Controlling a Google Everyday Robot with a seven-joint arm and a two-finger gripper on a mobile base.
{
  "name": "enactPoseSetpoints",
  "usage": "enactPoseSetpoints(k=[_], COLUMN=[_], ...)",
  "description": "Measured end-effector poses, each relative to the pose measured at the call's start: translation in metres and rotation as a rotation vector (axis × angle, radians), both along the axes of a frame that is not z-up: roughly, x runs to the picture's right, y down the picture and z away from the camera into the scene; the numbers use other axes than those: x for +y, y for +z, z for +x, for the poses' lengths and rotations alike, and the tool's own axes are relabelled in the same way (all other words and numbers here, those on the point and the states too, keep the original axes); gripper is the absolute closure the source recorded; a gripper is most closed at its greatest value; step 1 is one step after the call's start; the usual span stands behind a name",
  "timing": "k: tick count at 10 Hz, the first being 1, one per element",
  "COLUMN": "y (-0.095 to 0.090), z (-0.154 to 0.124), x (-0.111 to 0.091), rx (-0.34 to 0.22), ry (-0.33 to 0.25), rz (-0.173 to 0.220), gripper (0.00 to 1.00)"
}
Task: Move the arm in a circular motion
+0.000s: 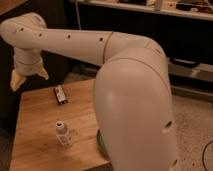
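While the arm (pixel 130 85) looms, its gripper (pixel 28 77) hangs spread, holding nothing.

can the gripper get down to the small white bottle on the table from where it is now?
Probably yes. The gripper hangs above the table's far left corner, and nothing stands between it and the white bottle. The dark bar lies off to the side of that path.

From my seat I can read no text, label, brand or number anywhere; the small dark packet (pixel 60 95) and the white bottle (pixel 62 133) on the desk (pixel 40 130) show markings too blurred to make out; the pincer (pixel 28 78), upper left of the frame, bears none.
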State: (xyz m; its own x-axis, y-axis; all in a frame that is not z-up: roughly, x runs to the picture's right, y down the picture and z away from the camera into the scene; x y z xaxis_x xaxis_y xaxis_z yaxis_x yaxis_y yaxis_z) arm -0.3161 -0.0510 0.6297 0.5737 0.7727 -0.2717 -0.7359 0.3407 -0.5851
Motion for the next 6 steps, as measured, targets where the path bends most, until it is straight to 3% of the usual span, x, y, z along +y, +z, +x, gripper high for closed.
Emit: enactPoseSetpoints(k=[2, 6], y=[0.028, 0.047], z=[0.044, 0.153], x=[-0.019, -0.020], rx=[0.076, 0.202], ry=[0.088, 0.241], rz=[-0.017, -0.039], gripper=[0.20, 0.20])
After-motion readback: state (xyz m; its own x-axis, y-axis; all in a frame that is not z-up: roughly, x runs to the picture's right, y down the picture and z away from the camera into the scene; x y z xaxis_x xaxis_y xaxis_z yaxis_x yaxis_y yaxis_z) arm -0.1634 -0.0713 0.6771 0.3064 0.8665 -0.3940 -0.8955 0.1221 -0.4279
